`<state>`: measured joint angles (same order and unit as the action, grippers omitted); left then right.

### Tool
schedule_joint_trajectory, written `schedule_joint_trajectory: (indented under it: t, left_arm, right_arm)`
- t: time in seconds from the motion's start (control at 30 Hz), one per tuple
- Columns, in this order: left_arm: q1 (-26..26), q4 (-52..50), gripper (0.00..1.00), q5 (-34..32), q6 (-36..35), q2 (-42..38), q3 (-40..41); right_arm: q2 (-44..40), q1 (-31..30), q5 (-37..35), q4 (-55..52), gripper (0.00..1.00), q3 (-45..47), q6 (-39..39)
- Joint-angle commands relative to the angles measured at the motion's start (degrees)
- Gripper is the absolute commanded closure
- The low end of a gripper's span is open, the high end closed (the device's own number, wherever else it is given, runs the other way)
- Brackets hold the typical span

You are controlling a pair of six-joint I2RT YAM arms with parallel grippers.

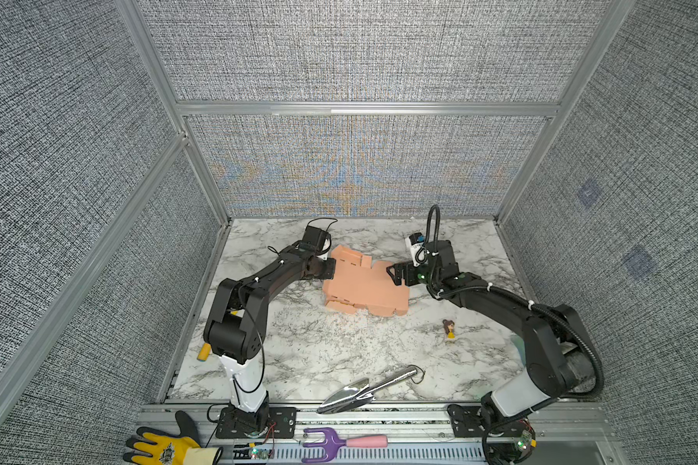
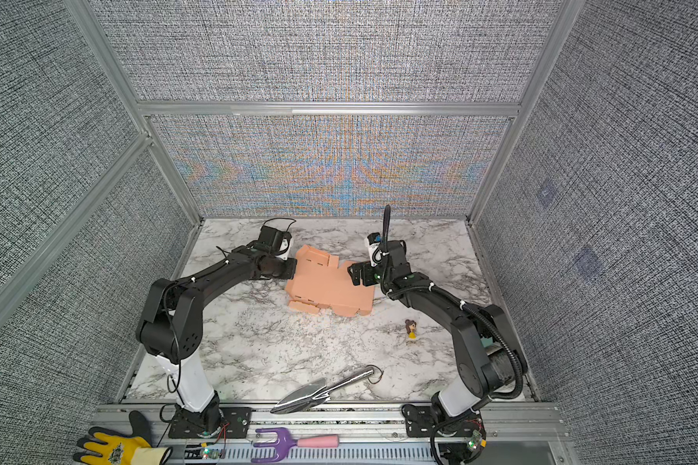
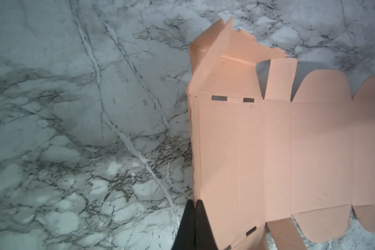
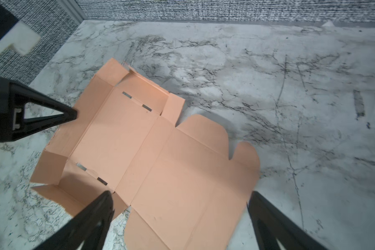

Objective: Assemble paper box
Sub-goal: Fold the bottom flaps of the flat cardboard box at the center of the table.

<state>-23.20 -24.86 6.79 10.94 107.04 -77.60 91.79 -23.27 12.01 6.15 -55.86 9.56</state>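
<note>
off past the left gripper's outer side, down by the arm bases, a yellow and black glove point(image 1: 160, 447) lies on the metal rail point(image 1: 403, 414), and a small yellow cylinder point(image 1: 204, 352) sits on the marble table point(image 1: 307, 354) near its left edge, well back from that hand

the left gripper point(image 1: 328, 269) reaches out low over the table with its jaws clenched on the raised edge flap of the paper box point(image 1: 363, 282); in the left wrist view the two black fingers point(image 3: 188, 225) pinch that thin upright wall right at their tips

the box is a salmon-pink creased sheet that lies on the table between the two hands, spreading out from the left gripper's tips toward the right one; the flaps at the left gripper's end stand partly folded up, with small slots along the creases, and the scalloped flaps at the right gripper's end lie flat

well back from both hands, a shiny metal trowel point(image 1: 363, 390) rests at the table's front edge, and a purple hand fork point(image 1: 331, 443) with a pink handle lies on the rail

the right gripper point(image 1: 393, 274) hangs released, jaws spread wide and holding nothing, just over the scalloped end of the box; whether a tip touches the card i cannot tell

a little figurine point(image 1: 449, 328) in a yellow dress lies near that hand, apart from the box
</note>
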Motion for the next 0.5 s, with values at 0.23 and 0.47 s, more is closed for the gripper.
schedule_joint_trajectory:
  t: [0.23,0.47]
  left_arm:
    - [-0.1,-2.1,1.0,8.4,-11.4,4.7,-8.0]
    - [0.0,-6.4,1.0,8.3,-17.3,9.3,-13.6]
  right_arm:
    - [8.9,1.5,12.0,9.9,0.01,-8.6,-9.1]
    - [15.7,4.0,17.9,2.1,0.01,-17.4,-13.0]
